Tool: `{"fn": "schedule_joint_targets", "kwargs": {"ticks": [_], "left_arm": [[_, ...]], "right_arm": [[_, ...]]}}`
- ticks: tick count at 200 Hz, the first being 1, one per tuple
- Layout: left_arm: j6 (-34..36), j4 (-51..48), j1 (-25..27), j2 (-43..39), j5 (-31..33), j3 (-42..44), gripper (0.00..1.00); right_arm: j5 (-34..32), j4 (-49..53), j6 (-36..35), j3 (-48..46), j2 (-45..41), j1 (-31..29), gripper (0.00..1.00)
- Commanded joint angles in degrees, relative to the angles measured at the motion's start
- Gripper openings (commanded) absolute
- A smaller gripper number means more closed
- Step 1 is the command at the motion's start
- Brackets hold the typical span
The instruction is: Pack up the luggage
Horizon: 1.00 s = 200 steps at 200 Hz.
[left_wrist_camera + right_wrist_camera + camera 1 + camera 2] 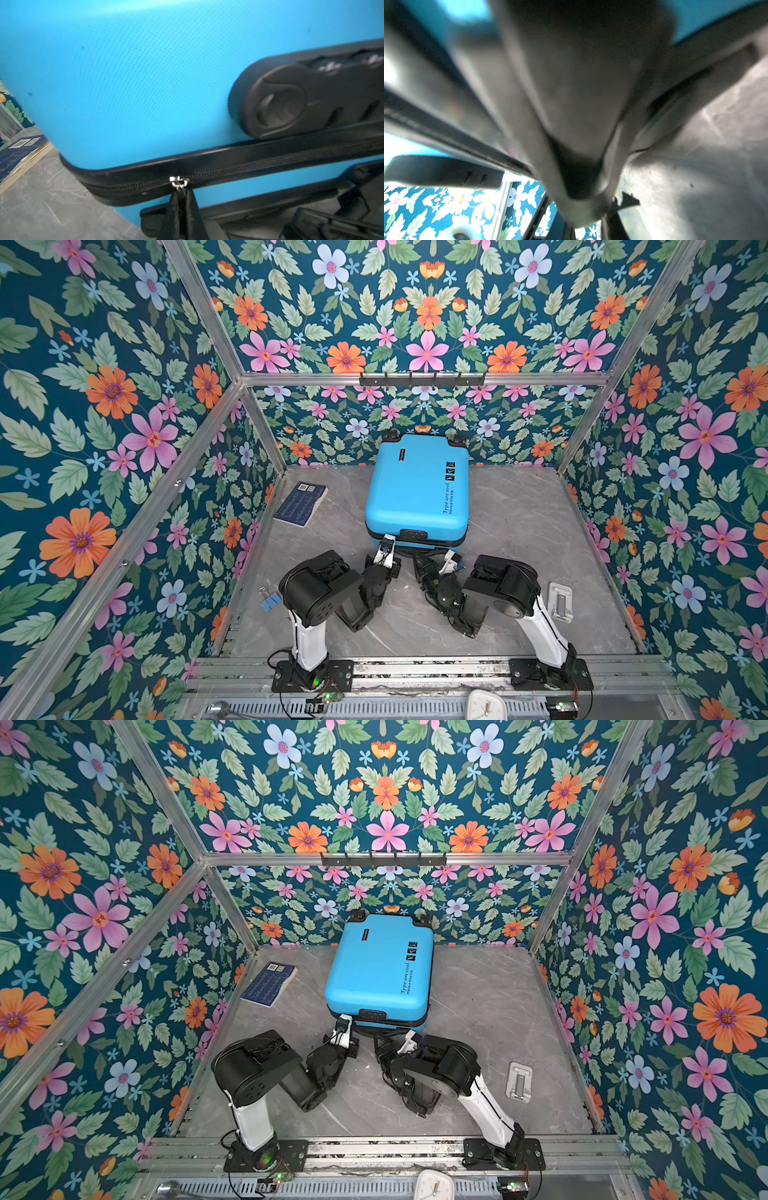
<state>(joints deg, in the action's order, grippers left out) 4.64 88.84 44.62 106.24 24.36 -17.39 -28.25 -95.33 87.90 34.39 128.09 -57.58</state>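
The luggage (pixel 417 489), a bright-blue hard case, lay flat and shut on the grey marbled surface (pixel 519 531), its wheels (pixel 390 434) toward the back wall. Your left pincer (pixel 181 197) was closed on the small silver zip pull (pixel 179 184) at the luggage's near edge, with the black fingers (pixel 195 209) pinched together just left of the combination lock (pixel 291 99). Your right pincer (pixel 451 561) sat tucked against the same near edge, right of the lock. Its wrist view was a dark blur, so I could not tell whether it was open, shut or holding anything. To do this step well, you would likely have drawn the pull along the zip seam (pixel 270 164) rather than away from it, curving with the rounded corner. Bracing the case with the right arm would have helped, since the shell looked smooth enough to slide. The pull looked tiny and could have slipped free. A dark-blue book (pixel 301 504) lay left of the luggage, and blue binder clips (pixel 270 600) lay farther left, toward the arm bases. A pale metal plate (pixel 560 601) lay to its right. Floral walls (pixel 104 406) stood behind and beside the luggage, with a black hook rail (pixel 422 379) above it.
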Motion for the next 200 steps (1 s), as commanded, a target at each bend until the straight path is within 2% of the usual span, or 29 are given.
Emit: {"fn": "schedule_joint_targets", "kwargs": {"ticks": [1, 83, 169, 200], "left_arm": [[0.6, 0.7, 0.0, -1.2, -10.1, -0.7, 0.00], [-1.8, -13.9, 0.6, -10.0, -25.5, -0.8, 0.00], [-4.8, -21.5, 5.1, -10.3, -33.2, -3.2, 0.00], [-4.0, -27.6, 7.6, -10.2, -36.0, -7.0, 0.00]], "right_arm": [[6.8, 13.8, -1.7, -0.6, 1.3, -0.7, 0.00], [7.2, 13.7, -1.7, 0.2, 1.8, -0.7, 0.00], [7.3, 13.8, -2.5, 0.9, 1.8, -0.7, 0.00], [7.7, 13.8, -2.5, 1.1, 1.9, -0.7, 0.00]]}}
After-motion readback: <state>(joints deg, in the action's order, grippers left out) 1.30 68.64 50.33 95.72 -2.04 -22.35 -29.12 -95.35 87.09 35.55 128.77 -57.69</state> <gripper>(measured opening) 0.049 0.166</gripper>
